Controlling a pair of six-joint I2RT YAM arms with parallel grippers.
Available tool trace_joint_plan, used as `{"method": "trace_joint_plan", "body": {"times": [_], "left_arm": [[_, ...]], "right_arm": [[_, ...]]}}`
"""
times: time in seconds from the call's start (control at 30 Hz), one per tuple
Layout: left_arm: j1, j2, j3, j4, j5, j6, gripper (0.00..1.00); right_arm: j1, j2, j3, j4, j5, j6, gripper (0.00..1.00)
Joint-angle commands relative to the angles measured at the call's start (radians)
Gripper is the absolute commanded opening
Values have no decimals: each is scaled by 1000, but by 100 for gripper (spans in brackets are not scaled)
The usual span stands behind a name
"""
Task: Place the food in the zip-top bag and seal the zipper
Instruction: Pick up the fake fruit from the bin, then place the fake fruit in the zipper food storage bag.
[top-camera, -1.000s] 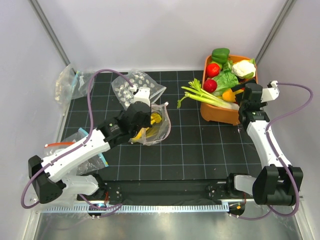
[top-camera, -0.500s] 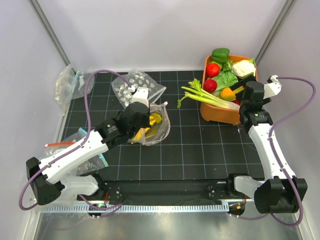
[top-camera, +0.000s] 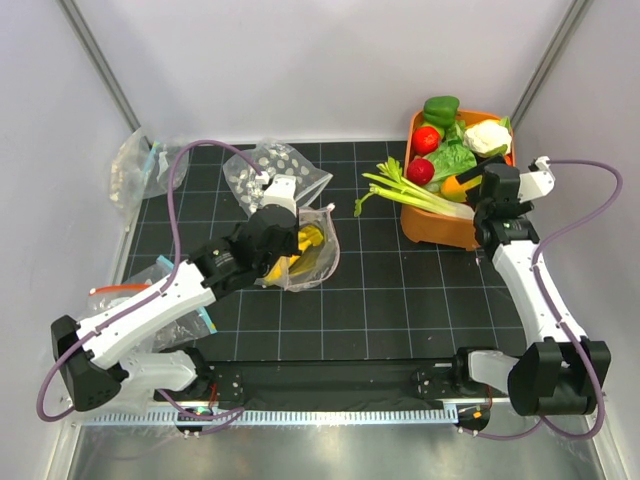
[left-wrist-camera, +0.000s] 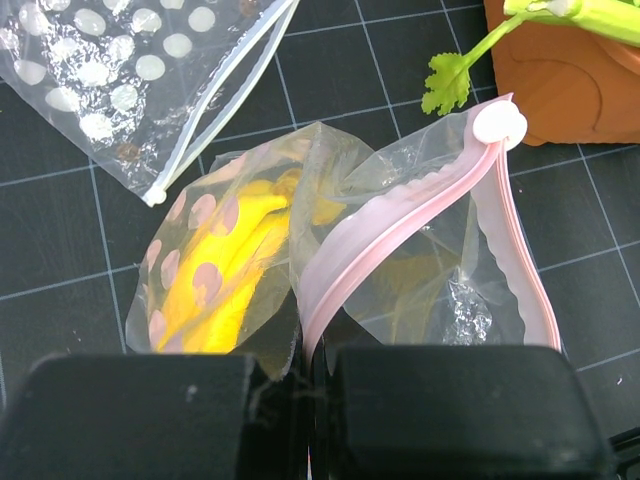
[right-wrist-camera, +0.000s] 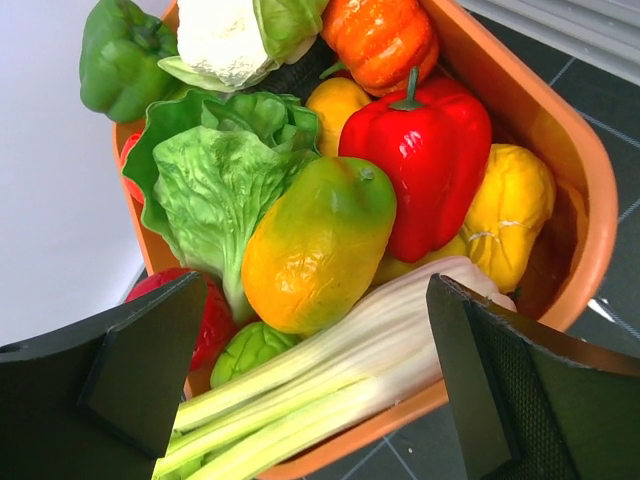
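My left tool (left-wrist-camera: 305, 372) is clamped shut on the near edge of the zip-top bag (left-wrist-camera: 420, 280), right where the pink zipper (left-wrist-camera: 400, 218) runs down between the fingers. The mouth is unsealed and gapes toward 3 o'clock in the wrist view. The banana bunch (left-wrist-camera: 235, 270) is inside, lying against the dotted face at 9 o'clock of the mouth. From above, the bag sits on the table (top-camera: 400, 300) just off centre at 9 o'clock, with a second dotted bag (top-camera: 270, 170) lying beyond it at 11. Over at 2 o'clock, my right tool (right-wrist-camera: 315, 375) hangs above the orange basket (right-wrist-camera: 565, 140), jaws spread wide and gripping nothing. Below it I see celery (right-wrist-camera: 340, 350) along the near rim and a yellow-green fruit (right-wrist-camera: 315, 240) dead centre. The lettuce (right-wrist-camera: 225, 180) is at 10 o'clock of that fruit, and the small red fruit (top-camera: 420, 170) is at 8, partly hidden behind one finger.
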Motion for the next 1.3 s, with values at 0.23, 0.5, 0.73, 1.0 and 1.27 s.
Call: {"method": "trace_joint_plan", "body": {"times": [0.23, 0.5, 0.73, 1.0, 1.27], "left_arm": [[-1, -28, -3, 53, 4, 9, 0], [-1, -25, -4, 55, 1, 12, 0], [-1, -19, -3, 55, 4, 15, 0], [-1, -18, 0, 57, 31, 9, 0], [19, 10, -11, 80, 85, -30, 0]], "right_arm": [[2, 186, -50, 256, 42, 110, 96], [55, 12, -173, 404, 93, 40, 55], [144, -267, -236, 455, 79, -85, 48], [371, -366, -199, 395, -222, -272, 32], [609, -291, -282, 565, -546, -444, 29]]}}
